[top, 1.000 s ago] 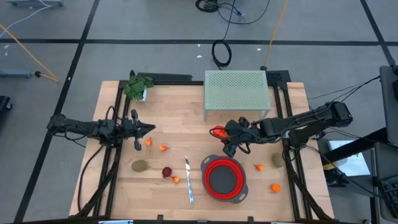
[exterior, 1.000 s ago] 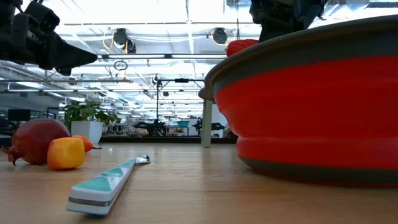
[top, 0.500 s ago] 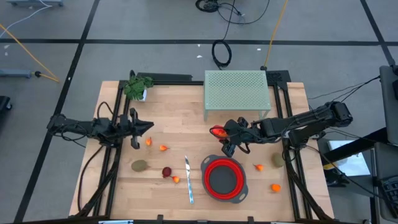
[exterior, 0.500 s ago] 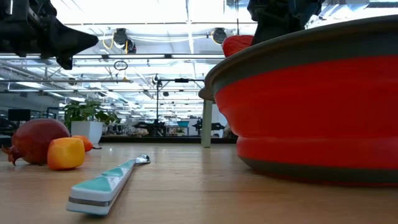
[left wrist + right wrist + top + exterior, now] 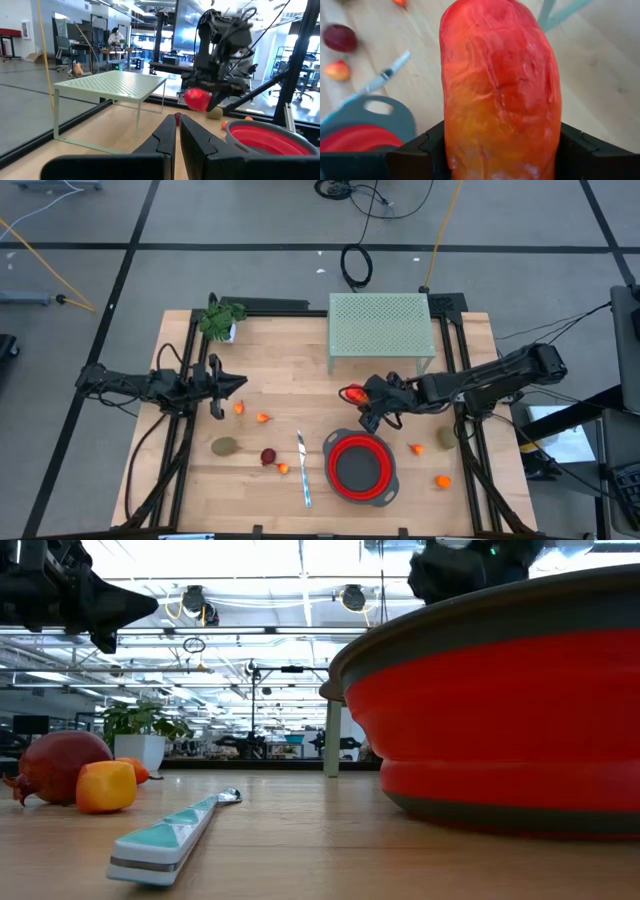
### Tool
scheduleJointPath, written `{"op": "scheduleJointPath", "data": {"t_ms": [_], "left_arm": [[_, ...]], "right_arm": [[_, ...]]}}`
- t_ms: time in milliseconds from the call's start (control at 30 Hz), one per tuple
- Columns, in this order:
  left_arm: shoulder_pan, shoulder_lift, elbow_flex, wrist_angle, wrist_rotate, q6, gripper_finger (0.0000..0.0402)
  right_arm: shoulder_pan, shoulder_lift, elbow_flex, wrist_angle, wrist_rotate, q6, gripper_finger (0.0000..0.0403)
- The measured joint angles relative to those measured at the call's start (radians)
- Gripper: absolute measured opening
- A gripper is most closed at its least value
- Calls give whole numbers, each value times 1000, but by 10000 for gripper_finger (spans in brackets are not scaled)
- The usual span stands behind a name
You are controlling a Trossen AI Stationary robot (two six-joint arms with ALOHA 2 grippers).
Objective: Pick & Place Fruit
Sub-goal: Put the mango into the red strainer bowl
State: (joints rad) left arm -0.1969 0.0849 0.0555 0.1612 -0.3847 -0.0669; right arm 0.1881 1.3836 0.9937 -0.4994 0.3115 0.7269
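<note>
Right gripper (image 5: 362, 402) clamped on 1 elongated orange-red fruit (image 5: 501, 90), glossy, long axis along the fingers, above the table beside the red bowl (image 5: 361, 467). Left gripper (image 5: 240, 386) closed, empty.

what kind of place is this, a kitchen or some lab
Most likely a robotics lab or workshop, not a kitchen: the wooden table sits in a dark metal frame on grey floor with loose cables, and beyond it a big open hall with ceiling lights and workbenches.
</note>
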Motion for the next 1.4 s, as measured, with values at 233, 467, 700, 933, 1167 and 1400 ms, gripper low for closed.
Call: {"op": "scheduleJointPath", "data": {"t_ms": [233,467,700,933,1167,1400], "left_arm": [[0,0,0,0,0,-94,24],[0,0,0,0,0,-203,24],[0,0,0,0,0,-207,24],[0,0,0,0,0,-206,24],[0,0,0,0,0,-207,24],[0,0,0,0,0,-207,24]], "right_arm": [[-40,0,-131,124,-66,-13,233],[-96,0,-215,163,-184,-31,234],[-118,0,-258,182,-212,-40,235],[-122,0,-282,181,-212,-59,235],[-122,0,-284,181,-235,-109,235],[-123,0,-284,181,-237,-122,235]]}}
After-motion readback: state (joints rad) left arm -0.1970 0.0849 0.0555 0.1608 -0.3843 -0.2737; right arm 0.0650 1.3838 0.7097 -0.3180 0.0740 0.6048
